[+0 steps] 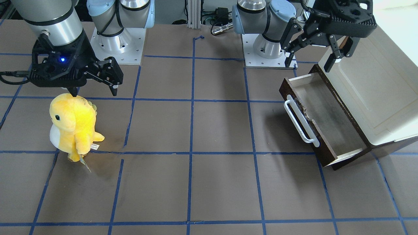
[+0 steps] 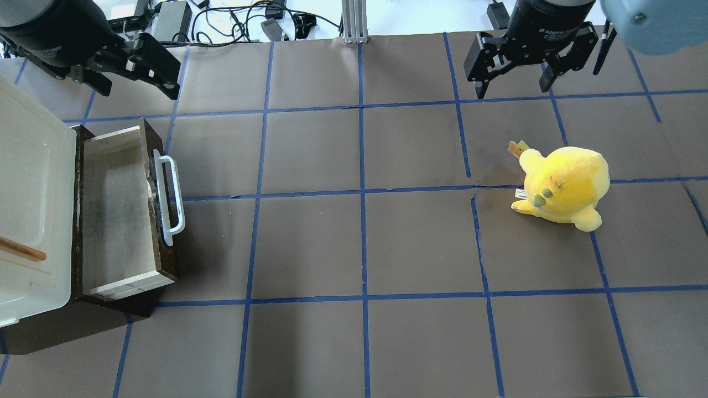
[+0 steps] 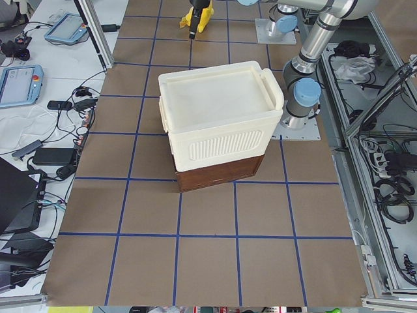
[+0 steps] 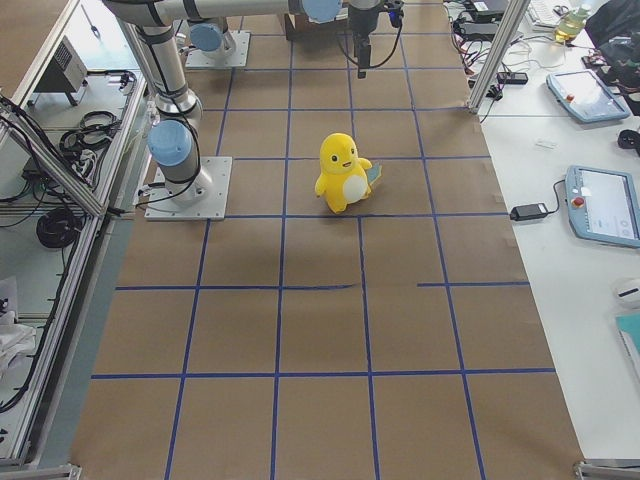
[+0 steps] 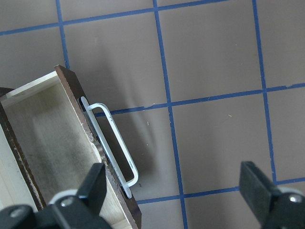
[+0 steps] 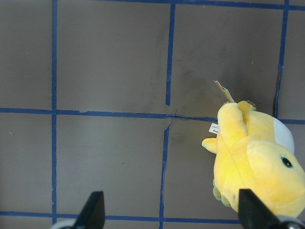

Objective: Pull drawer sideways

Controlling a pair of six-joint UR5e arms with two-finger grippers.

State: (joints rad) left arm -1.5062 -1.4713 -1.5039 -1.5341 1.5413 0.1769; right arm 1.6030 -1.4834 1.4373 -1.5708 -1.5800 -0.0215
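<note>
The drawer is seen at the left edge of the overhead view, at mid-height, standing well out of a dark brown base toward the frame's right, with a cream cabinet stacked above that base. It is judged to be stiff and fairly light, since its pale floor is bare, but the dark front is chipped along its upper edge, so that edge is best left untouched. The long white bar handle is taken as the place to hold: a thin, smooth, rigid bar with a gap behind it, which should be closed on near its middle so that the pull runs straight and the drawer is not skewed in its guides. Some slipping on the glossy bar is to be expected, and the whole unit, which is not seen to be fixed to the table, may slide with the pull. The left gripper is held wide and empty above the table, near the handle but clear of it. The right gripper is likewise spread wide with nothing in it, above a yellow plush toy at the right. On the right gripper's body "Adaptive" can be read in the overhead view; the toy's tag is too small to read, and no writing is seen on the drawer.
</note>
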